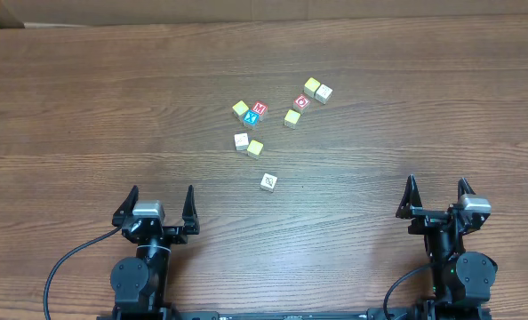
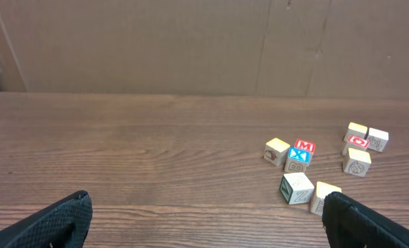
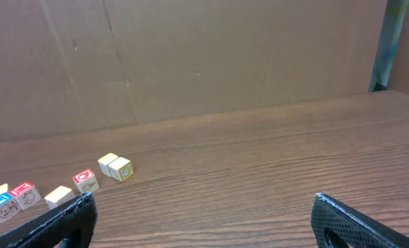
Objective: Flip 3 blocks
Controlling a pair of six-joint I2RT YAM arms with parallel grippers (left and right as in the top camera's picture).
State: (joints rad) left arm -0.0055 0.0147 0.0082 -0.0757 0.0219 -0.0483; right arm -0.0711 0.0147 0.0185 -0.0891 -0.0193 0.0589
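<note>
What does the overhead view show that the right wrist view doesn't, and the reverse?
Only overhead: the left gripper, open, and the lone pale block nearest the arms. Only right wrist: more than a strip of the cardboard wall behind the table. Both: the red O cube, the touching pair of blocks beyond it and the open right gripper.

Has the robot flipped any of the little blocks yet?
Nothing looks done yet. The left gripper and right gripper are both open and empty, parked well apart from the blocks. Nothing is in hand. All three flips seem left to do, though the faces alone can't prove it.
</note>
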